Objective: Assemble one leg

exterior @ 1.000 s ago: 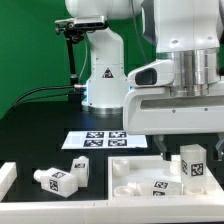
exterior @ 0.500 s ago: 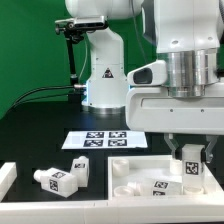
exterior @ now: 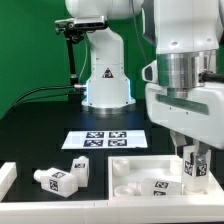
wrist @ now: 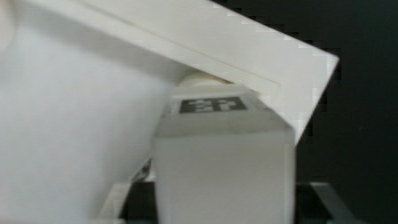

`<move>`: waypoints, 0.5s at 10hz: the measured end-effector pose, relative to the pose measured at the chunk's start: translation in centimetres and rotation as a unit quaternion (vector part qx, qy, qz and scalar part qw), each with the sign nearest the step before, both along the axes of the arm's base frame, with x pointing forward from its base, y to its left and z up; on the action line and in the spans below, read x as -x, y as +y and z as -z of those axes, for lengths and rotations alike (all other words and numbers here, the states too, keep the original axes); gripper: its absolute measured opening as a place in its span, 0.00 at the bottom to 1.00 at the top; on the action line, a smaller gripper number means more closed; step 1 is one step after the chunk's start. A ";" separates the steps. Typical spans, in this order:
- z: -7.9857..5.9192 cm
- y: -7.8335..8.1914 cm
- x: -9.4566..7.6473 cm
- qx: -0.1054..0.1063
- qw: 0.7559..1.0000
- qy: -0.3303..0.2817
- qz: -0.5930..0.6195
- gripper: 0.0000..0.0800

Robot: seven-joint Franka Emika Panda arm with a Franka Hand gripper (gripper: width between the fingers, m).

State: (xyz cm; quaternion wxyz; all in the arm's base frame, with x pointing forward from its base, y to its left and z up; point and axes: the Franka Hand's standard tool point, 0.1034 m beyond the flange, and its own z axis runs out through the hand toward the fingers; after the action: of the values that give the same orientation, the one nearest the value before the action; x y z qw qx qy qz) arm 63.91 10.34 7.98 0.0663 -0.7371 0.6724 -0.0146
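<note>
A black table (exterior: 40, 130) fills the space in front of a green backdrop (exterior: 30, 45). Flat on the tabletop, toward the middle, lies the marker board (exterior: 105, 140), a thin white sheet showing a two-by-two grid of square black-and-white tags. Nearer me, toward the exterior view's right, sits a large white tray-like piece (exterior: 135, 178) with raised rims. At the exterior view's far left a white raised edge (exterior: 6, 180) pokes into sight, though I cannot tell what it belongs to. A black cable (exterior: 45, 92) trails across the backdrop down to the table.
</note>
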 end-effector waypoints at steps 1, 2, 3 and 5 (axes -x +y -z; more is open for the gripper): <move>0.0 0.0 0.1 -0.020 0.998 0.005 0.068 0.36; 0.0 0.1 0.1 -0.021 0.997 0.006 0.076 0.36; 0.0 0.0 0.1 -0.020 0.997 0.006 0.074 0.37; 0.1 0.3 0.2 -0.007 0.999 0.013 -0.050 0.65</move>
State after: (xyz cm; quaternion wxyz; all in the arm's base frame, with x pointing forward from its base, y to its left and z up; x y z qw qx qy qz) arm 63.67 10.68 7.92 0.0630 -0.7692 0.6359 0.0030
